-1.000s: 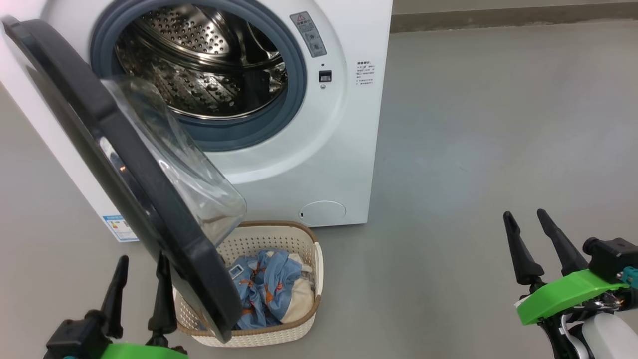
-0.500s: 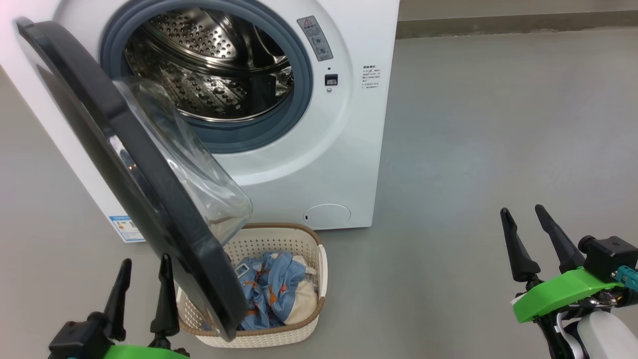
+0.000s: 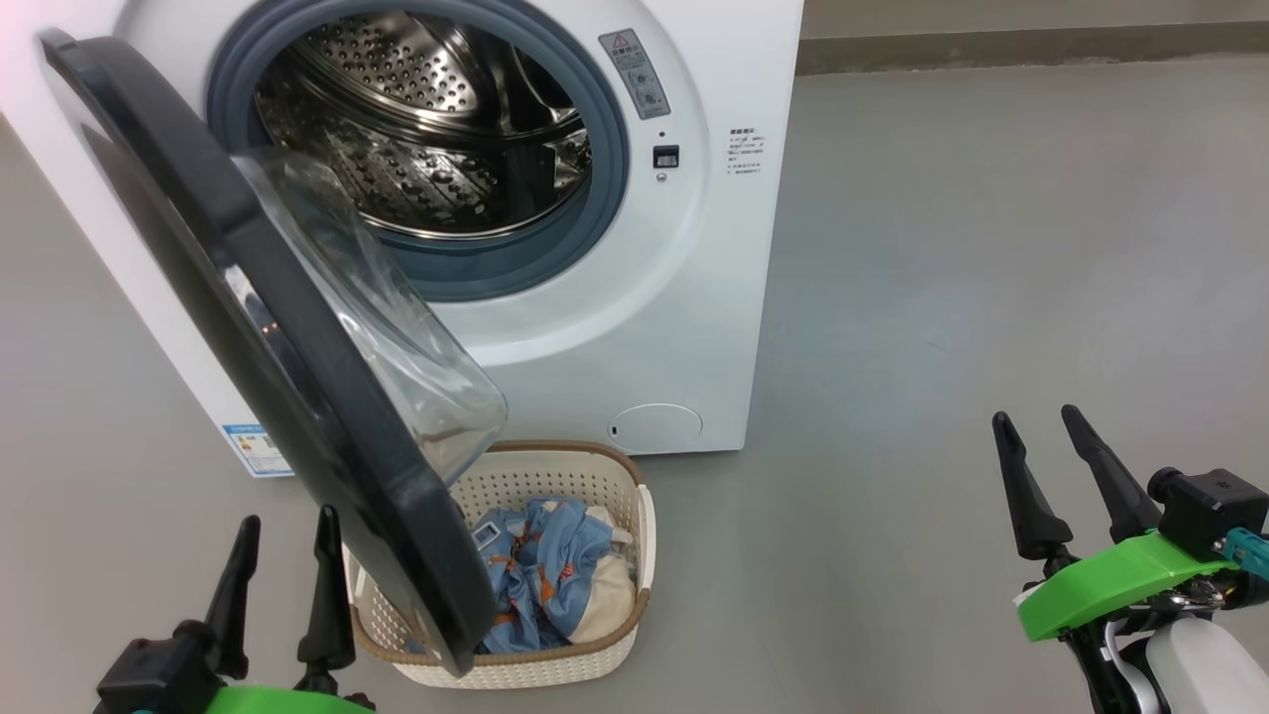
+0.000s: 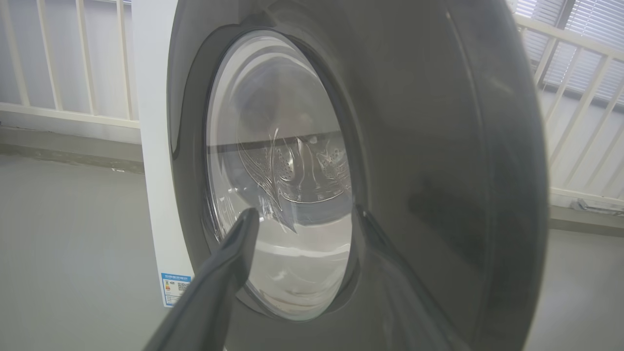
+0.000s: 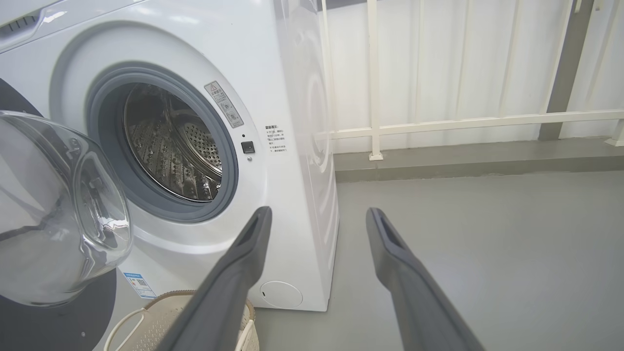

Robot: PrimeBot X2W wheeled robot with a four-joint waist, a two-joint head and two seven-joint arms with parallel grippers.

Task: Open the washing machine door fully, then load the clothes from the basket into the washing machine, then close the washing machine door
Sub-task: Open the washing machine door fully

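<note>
The white washing machine (image 3: 634, 327) stands with its round black-rimmed door (image 3: 248, 297) swung partly open, the glass bowl (image 3: 397, 347) bulging over the basket. The steel drum (image 3: 426, 129) looks bare. The cream basket (image 3: 595, 645) sits on the floor before the machine, holding light blue and cream clothes (image 3: 540, 580); the door hides its left part. My left gripper (image 3: 286, 524) is open at the lower left, just outside the door's outer face (image 4: 438, 170). My right gripper (image 3: 1036, 416) is open at the lower right over bare floor, well clear of the basket rim (image 5: 180, 297).
Grey floor (image 3: 942, 248) stretches to the right of the machine. A white railing (image 5: 438, 122) and a low kerb run behind it. A blue label sticker (image 3: 253, 446) sits low on the machine's front left.
The whole head picture has shifted a little rightward and down, so the camera moved. Door, basket and both open grippers keep their places relative to each other.
</note>
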